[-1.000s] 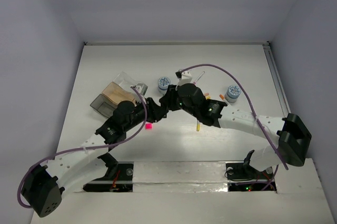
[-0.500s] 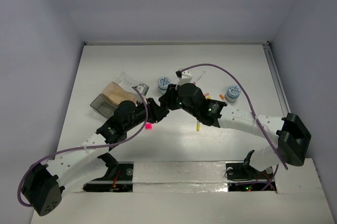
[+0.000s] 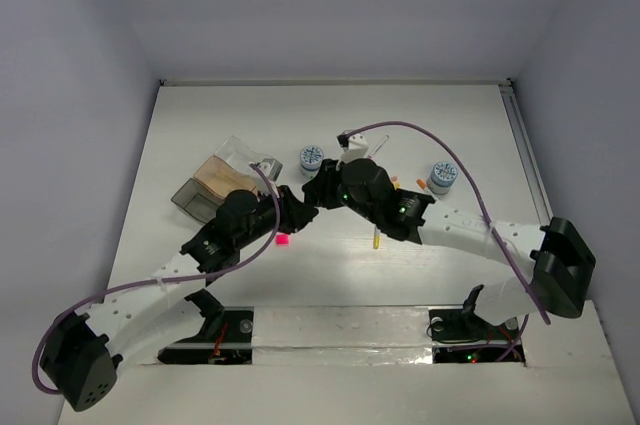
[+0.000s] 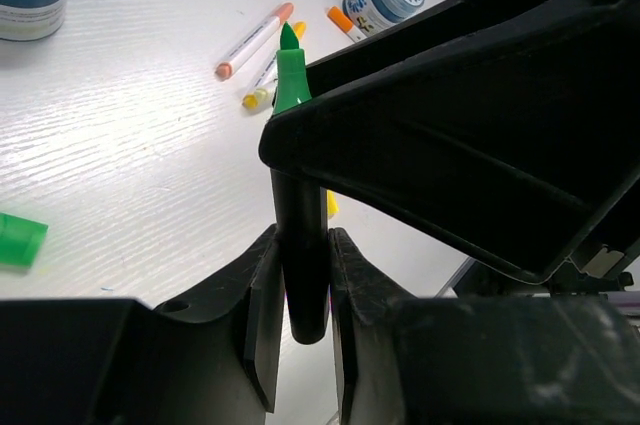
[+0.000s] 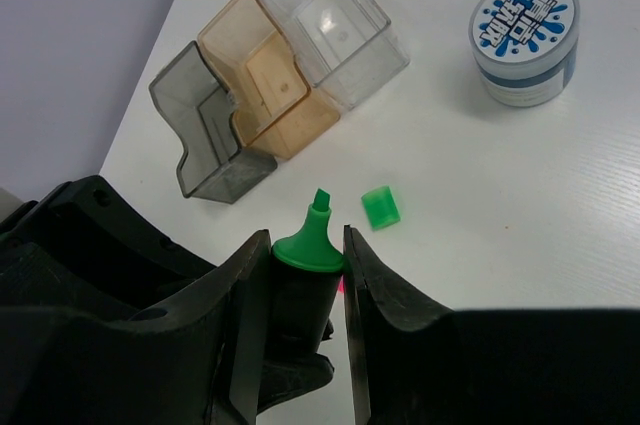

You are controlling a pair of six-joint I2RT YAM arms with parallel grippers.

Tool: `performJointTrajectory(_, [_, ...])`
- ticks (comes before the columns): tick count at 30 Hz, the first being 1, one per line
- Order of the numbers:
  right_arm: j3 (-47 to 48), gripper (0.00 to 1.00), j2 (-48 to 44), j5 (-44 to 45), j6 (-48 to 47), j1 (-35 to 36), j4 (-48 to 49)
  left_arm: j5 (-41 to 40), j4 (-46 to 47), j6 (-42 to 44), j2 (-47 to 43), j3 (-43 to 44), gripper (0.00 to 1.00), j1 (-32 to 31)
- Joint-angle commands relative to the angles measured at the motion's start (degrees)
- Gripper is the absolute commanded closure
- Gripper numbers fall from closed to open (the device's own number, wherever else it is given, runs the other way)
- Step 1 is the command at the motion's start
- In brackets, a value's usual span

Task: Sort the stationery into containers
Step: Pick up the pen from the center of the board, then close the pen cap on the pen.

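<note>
Just beside the three joined trays, one clear, one tan and one smoky grey, a single black marker with a bare green tip is being held by both claws. The left gripper is clenching its barrel and the right gripper its green collar. One green cap is lying near the trays, and two blue-white tubs are sitting off to their right.

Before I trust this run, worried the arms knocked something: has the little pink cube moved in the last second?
No. The pink cube keeps the same spot relative to the trays.
</note>
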Motion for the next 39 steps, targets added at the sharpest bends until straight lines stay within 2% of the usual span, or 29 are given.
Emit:
performJointTrajectory(1, [-1.0, 0.66, -3.5, 1.5, 0.0, 0.6, 4.4, 0.2, -1.4, 3.2, -3.0, 4.6, 1.00, -0.7])
performJointTrajectory(3, [-1.7, 0.54, -5.0, 1.8, -0.5, 0.6, 3.8, -0.8, -3.9, 4.7, -5.6, 5.5, 1.00, -0.7])
performJointTrajectory(4, [-2.6, 0.43, -6.9, 2.3, -1.2, 0.6, 3.7, -1.4, -6.5, 6.0, -6.4, 6.4, 1.00, -0.7])
performJointTrajectory(7, [-3.9, 0.33, -11.0, 2.6, -3.1, 0.6, 3.5, -2.4, -10.5, 6.6, -9.5, 7.5, 1.00, -0.7])
performJointTrajectory(9, [-5.1, 0.33, -12.6, 2.7, -4.0, 0.6, 3.6, -3.9, -13.3, 7.3, -11.3, 9.9, 1.00, -0.7])
performJointTrajectory(12, [-7.0, 0.42, -13.8, 2.7, -4.8, 0.6, 5.0, -9.0, -20.2, 9.9, -13.9, 14.0, 1.00, -0.7])
performJointTrajectory(13, [-7.3, 0.50, -13.4, 2.0, -5.2, 0.6, 5.4, -12.4, -23.0, 10.6, -14.5, 16.1, 1.00, -0.7])
performJointTrajectory(17, [-6.5, 0.55, -8.7, -0.1, -4.6, 0.6, 5.2, -16.6, -27.9, 14.0, -15.4, 19.6, 1.00, -0.7])
performJointTrajectory(20, [-5.3, 0.69, -3.8, -0.7, -5.5, 0.6, 7.1, -18.6, -28.9, 15.4, -15.6, 20.0, 1.00, -0.7])
performJointTrajectory(22, [-1.6, 0.78, 2.2, -2.1, -6.5, 0.6, 4.7, -19.2, -28.4, 16.2, -16.0, 19.5, 1.00, -0.7])
performJointTrajectory(24, [0.7, 0.81, 6.2, -3.1, -6.9, 0.6, 3.5, -20.2, -28.0, 16.6, -16.6, 18.7, 1.00, -0.7])
performJointTrajectory(27, [4.7, 0.78, 13.0, -4.1, -6.9, 0.6, 1.6, -21.5, -27.2, 16.6, -17.5, 16.3, 1.00, -0.7])
performJointTrajectory(31, [8.8, 0.50, 19.8, -6.0, -7.2, 0.6, 0.0, -22.1, -27.9, 16.4, -19.1, 15.7, 1.00, -0.7])
performJointTrajectory(34, [11.4, 0.42, 24.4, -6.6, -7.9, 0.6, -0.9, -22.7, -27.9, 16.5, -21.2, 15.4, 1.00, -0.7])
performJointTrajectory(39, [14.8, 0.42, 29.8, -6.7, -9.0, 0.6, -5.0, -22.7, -28.0, 16.3, -22.5, 15.1, 1.00, -0.7])
